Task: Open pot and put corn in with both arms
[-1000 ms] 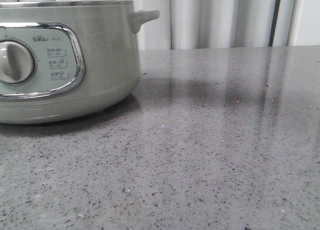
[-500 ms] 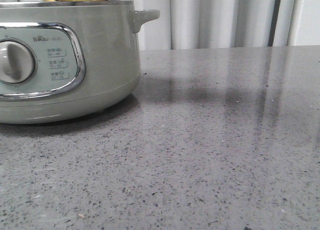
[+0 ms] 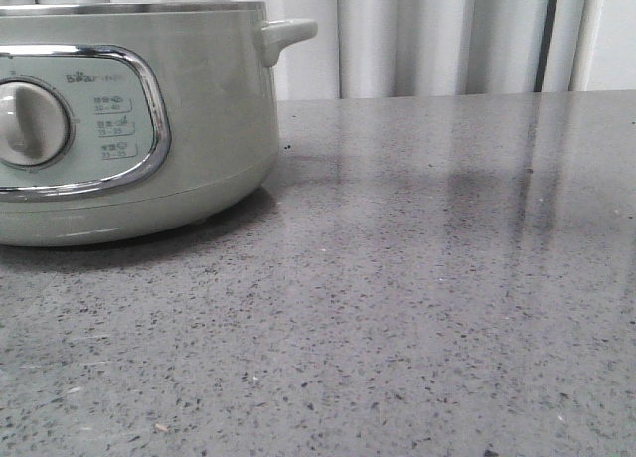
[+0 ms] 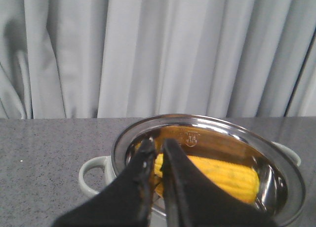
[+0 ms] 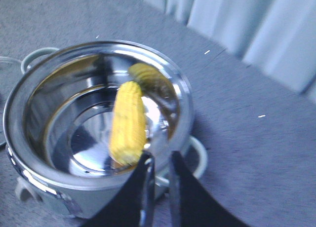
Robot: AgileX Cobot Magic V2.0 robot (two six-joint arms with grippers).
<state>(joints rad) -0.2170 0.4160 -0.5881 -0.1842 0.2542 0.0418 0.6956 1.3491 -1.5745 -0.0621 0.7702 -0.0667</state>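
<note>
The pot (image 3: 199, 129) stands at the left of the front view, pale grey-green with a chrome-framed panel and grey dial; no gripper shows there. It has no lid on. The corn (image 4: 227, 175) lies on its side on the pot's shiny metal bottom. My left gripper (image 4: 158, 147) hangs over the pot's rim (image 4: 123, 138), jaws nearly together and empty. In the right wrist view the corn (image 5: 128, 121) lies across the open pot (image 5: 183, 96). My right gripper (image 5: 160, 159) is above the pot's near edge, jaws close together and empty.
The grey speckled table (image 3: 397, 308) stretches to the right of the pot. A pale curtain (image 3: 447, 35) hangs behind it. A clear curved edge (image 5: 7, 64), perhaps a lid, lies beside the pot in the right wrist view.
Half a second ago a dark gripper and something yellow showed just above the pot's rim in the front view. Now neither shows there.
</note>
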